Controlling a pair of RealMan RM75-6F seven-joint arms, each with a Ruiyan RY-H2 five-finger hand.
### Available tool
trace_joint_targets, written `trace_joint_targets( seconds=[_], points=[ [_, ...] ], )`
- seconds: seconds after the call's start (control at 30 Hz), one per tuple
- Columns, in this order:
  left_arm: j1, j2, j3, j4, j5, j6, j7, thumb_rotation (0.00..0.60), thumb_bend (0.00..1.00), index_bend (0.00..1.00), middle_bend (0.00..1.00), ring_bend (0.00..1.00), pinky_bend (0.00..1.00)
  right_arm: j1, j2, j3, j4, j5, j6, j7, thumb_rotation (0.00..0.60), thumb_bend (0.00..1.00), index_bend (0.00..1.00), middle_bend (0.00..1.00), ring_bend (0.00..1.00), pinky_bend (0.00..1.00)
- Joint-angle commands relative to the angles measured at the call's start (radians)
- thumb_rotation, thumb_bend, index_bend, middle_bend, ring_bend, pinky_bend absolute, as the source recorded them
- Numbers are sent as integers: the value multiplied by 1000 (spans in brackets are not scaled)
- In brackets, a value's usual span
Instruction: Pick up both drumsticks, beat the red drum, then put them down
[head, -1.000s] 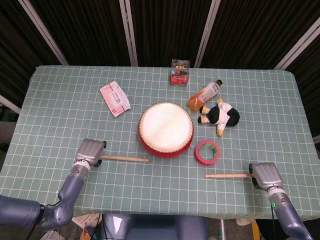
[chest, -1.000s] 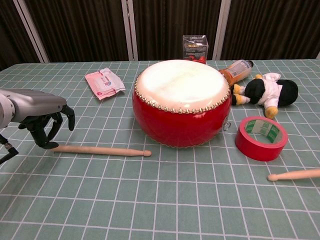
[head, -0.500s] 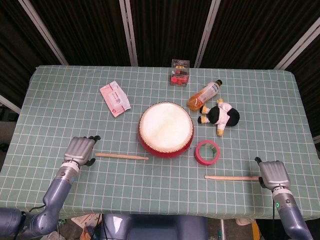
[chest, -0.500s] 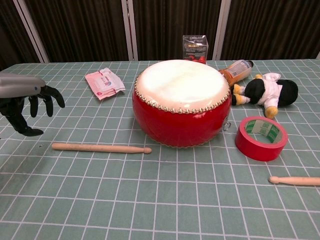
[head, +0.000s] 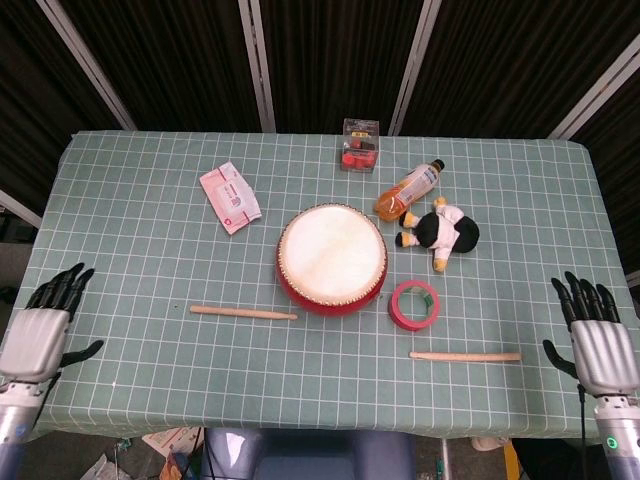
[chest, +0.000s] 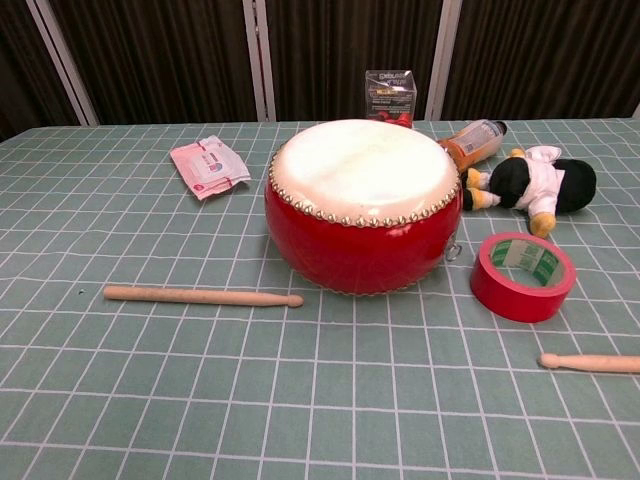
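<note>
In the head view, the red drum sits at the centre of the frame on the green checked tablecloth; its round skin is pale cream, its wall glossy red. Lower left of the drum lies the left drumstick, a plain light-wood rod, long axis running left to right across the frame. Which end bears the tip cannot be made out here. The right drumstick lies lower right of centre, also running left to right, just below the red tape roll. The left hand is at the lower-left edge, fingers spread and empty, well apart from its stick. The right hand is at the lower-right edge, likewise splayed and holding nothing, near the butt of its stick but not touching it.

In the chest view, neither hand appears. The drum fills the middle, with a row of pale studs ringing the top of its red wall. The left drumstick lies left of centre, its rounded tip pointing right toward the drum's base. The right drumstick enters from the right edge, tip pointing left. Printing on the clear box at top centre and on the pink packet at upper left is too small to read.
</note>
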Motion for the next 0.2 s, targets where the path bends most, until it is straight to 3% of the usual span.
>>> trace_joint_targets(
  seconds=[0.03,0.2],
  points=[
    [68,28,31,61,35,34,-41,600,18,0,0,0,72,-30,-8,-19,34,-28,19,-1,600,288,0,0,0,4],
    [99,35,2,87,39,19,-79,600,13,0,0,0,14,-38,-26,-17,50,-45,12,1,600,268,0,0,0,0]
  ],
)
